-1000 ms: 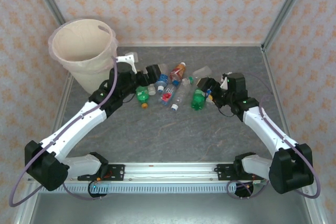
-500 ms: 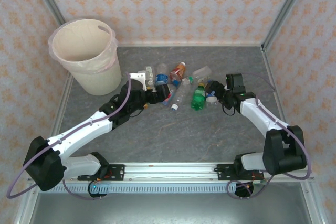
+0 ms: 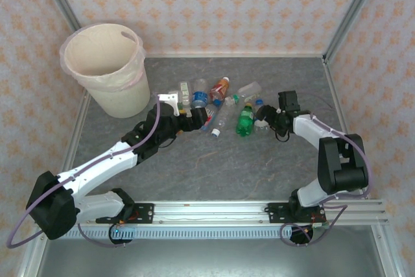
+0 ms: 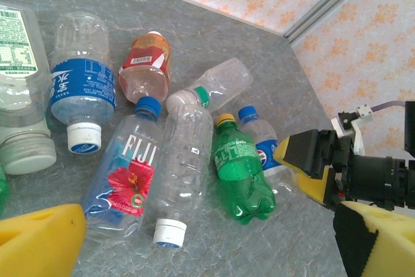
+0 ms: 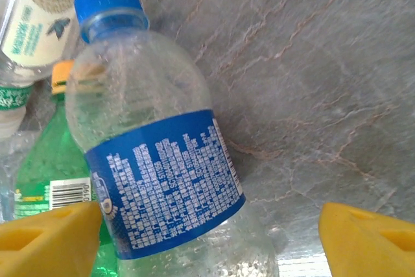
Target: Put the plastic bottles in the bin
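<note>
plastic bottles [image 3: 244,120] clustered centre | bin [image 3: 123,98] upright, far left

The top external camera is looking steeply down from behind the arms over the whole surface [image 3: 259,173]. The left wrist camera is facing low across the plastic bottles [image 4: 185,160] toward the right gripper [image 4: 310,172]. The right wrist camera is looking from very near at a blue-labelled bottle [image 5: 162,180] of that pile.

glossy plastic bottles [image 4: 185,167]; matt veined stone-look table [image 3: 214,167]
</note>
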Controlling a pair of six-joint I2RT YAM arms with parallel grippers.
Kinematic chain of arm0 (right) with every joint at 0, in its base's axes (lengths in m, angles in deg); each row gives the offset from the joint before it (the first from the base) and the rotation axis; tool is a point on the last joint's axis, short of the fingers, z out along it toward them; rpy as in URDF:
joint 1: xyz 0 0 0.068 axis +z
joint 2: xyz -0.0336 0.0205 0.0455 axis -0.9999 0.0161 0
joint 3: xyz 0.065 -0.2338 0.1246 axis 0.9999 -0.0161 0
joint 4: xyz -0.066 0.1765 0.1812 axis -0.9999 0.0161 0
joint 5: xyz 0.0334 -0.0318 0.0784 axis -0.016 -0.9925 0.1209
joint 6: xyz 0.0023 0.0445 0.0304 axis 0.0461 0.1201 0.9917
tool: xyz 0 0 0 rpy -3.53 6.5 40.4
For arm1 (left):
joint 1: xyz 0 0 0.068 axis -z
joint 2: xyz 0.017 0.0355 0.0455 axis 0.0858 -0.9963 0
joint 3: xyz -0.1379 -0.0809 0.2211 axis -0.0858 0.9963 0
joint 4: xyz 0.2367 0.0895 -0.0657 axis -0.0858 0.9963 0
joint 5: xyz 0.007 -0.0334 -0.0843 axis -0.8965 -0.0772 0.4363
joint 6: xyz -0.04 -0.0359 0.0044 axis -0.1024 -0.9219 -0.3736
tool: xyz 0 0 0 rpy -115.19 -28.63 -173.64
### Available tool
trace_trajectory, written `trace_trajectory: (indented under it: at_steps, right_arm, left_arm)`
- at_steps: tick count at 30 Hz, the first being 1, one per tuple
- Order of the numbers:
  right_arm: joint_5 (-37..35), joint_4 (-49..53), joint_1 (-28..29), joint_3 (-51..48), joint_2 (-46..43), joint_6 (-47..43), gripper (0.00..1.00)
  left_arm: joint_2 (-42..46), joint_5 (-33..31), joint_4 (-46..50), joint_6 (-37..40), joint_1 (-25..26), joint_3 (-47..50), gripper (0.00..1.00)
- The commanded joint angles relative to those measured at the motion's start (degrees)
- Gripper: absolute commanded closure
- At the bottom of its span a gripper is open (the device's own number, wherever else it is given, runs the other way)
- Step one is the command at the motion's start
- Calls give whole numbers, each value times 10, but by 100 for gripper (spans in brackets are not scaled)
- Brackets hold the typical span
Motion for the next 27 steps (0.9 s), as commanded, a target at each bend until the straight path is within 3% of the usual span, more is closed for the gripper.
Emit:
trace_trajectory:
  at_steps: [1,9,27]
  right_arm:
    - [18,-17,0,13,7,-13,14]
    - [26,-20,0,7,31,-20,17]
    - [7,-15,1,35,63,-30,9]
  left_arm:
    - [15,-8,-17,7,2,9,1]
    - [4,0,-24,5,2,9,1]
    - [-4,0,-25,3,2,7,1]
